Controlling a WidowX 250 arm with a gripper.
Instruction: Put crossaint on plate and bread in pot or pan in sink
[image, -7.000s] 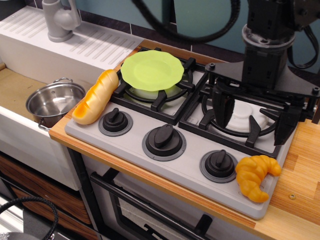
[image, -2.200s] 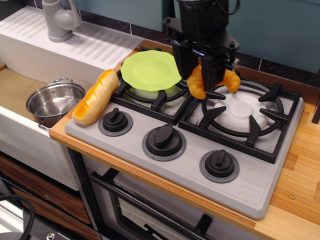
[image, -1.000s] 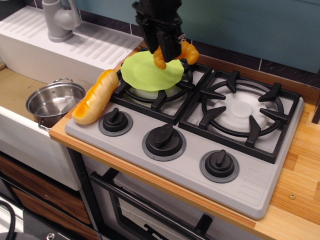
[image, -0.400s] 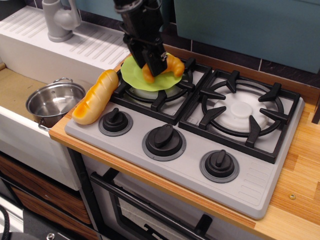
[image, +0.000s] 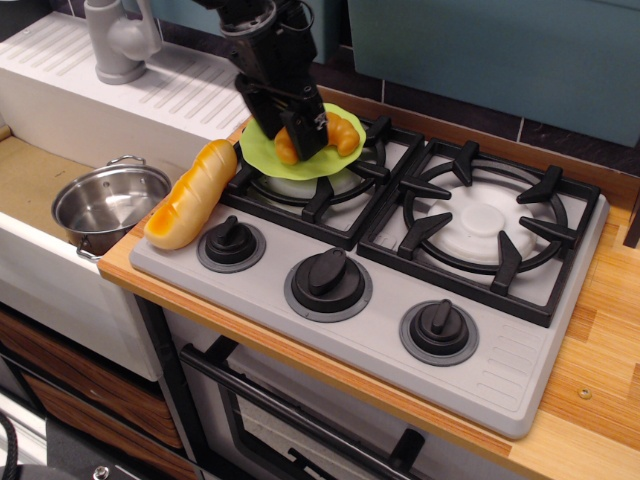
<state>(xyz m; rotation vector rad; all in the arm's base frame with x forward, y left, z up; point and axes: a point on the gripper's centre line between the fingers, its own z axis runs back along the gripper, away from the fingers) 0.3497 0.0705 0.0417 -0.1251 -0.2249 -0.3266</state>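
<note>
Crossaint (image: 338, 137) down at plate (image: 270, 152) level on the far left burner, glossy orange-yellow, ridged, its two curved ends poking out either side of the black gripper (image: 299, 139). Looks to be resting on the light-green plate; contact hard to confirm with the fingers in the way. Gripper open around the pastry's middle, already let go. So, first half of the task nearly done by the look of it: pastry over its target, only the retreat left.

Second half untouched. Bread (image: 190, 194) lying on the left edge of the stove (image: 400, 330), near the leftmost knob, long and straight, orange-yellow with pale diagonal slashes, one end toward the plate, the other hanging toward the sink (image: 30, 180). Pot (image: 108, 204) standing upright in the sink's tan basin, shiny steel, nothing visible inside, just left of the loaf's near end. Ribbed drainboard and grey faucet (image: 118, 38) further back on the left.

Likely order from here: lift clear, cross to the loaf, carry it left into the pot.
</note>
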